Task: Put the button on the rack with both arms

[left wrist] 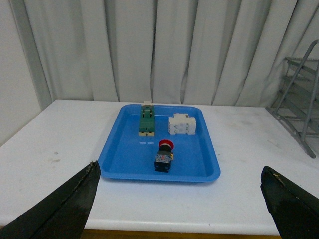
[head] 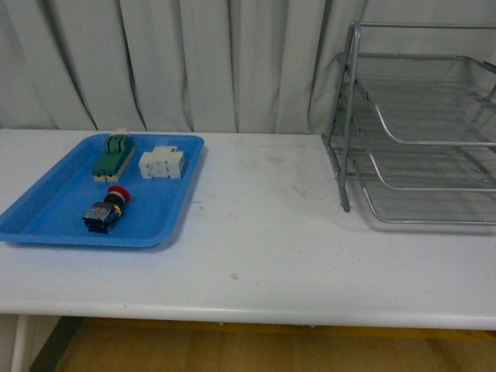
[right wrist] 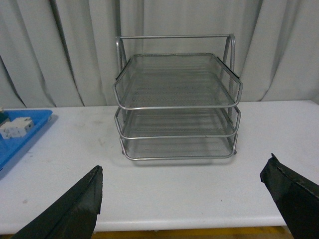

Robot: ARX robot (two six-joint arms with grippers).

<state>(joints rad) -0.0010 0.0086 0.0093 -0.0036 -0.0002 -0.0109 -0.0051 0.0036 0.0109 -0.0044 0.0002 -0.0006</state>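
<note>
1. The button [head: 106, 211] is lying on its side in the lower left of the front view, inside the blue tray [head: 46, 225]; its red cap is pointing toward the curtain [head: 194, 62] and its dark body is pointing toward the tray's near rim.
2. A green block [head: 114, 156] and a white block [head: 163, 163] are sitting side by side at the tray's far end, higher in the frame; both are lying apart from the button.
3. The rack [head: 418, 139] is standing on the white desk [head: 263, 256] at the right edge of the front view, partly cut off by the frame; it is well apart from the tray, with bare desk lying between them.
4. The left tool [left wrist: 179, 170] is hanging released, its dark fingers [left wrist: 60, 209] spread wide and grasping nothing; the tray and the button are showing between them, farther off.
5. The right tool [right wrist: 184, 165] is likewise hanging released, its fingers [right wrist: 70, 209] spread wide and gripping nothing; the rack's open fronts are facing its camera.
</note>
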